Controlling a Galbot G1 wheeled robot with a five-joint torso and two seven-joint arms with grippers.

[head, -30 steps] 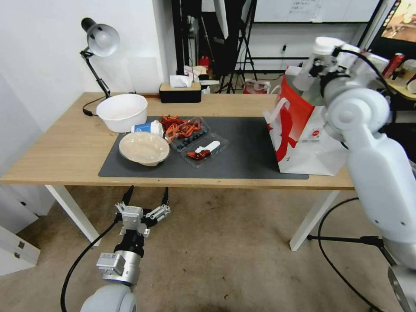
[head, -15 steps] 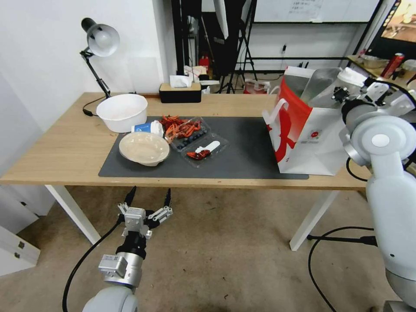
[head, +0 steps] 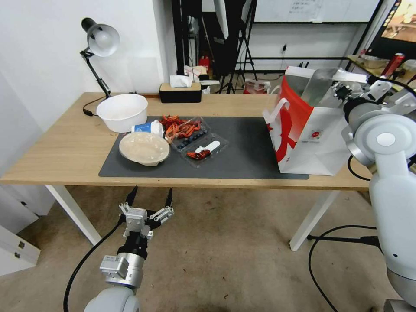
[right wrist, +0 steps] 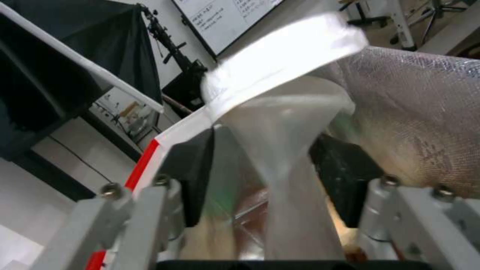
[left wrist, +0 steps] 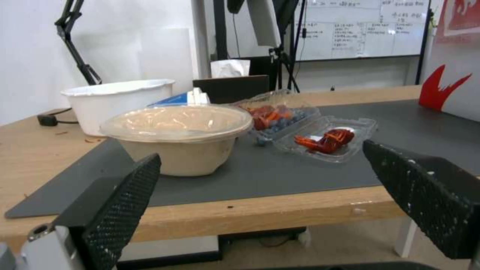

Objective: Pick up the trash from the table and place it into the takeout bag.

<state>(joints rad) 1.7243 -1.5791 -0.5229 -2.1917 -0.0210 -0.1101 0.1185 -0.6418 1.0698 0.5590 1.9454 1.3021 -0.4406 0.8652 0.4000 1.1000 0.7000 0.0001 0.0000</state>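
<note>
Right pincer (right wrist: pixel 265 176) releasing translucent white-lidded cup (right wrist: pixel 285 123) over takeout bag (head: pixel 303 130), upper right of frame. Left pincer (head: pixel 149 197) released, low centre-left below surface (head: pixel 65 143) edge.

takeout bag (head: pixel 310 136): white with red swirl panels, silver lining | mat (head: pixel 242 151): dark grey | table (head: pixel 65 147): light wood | bowl (head: pixel 144 148): beige | paper cup (head: pixel 148 127): blue and white | leftovers (head: pixel 182 125): orange-red
</note>
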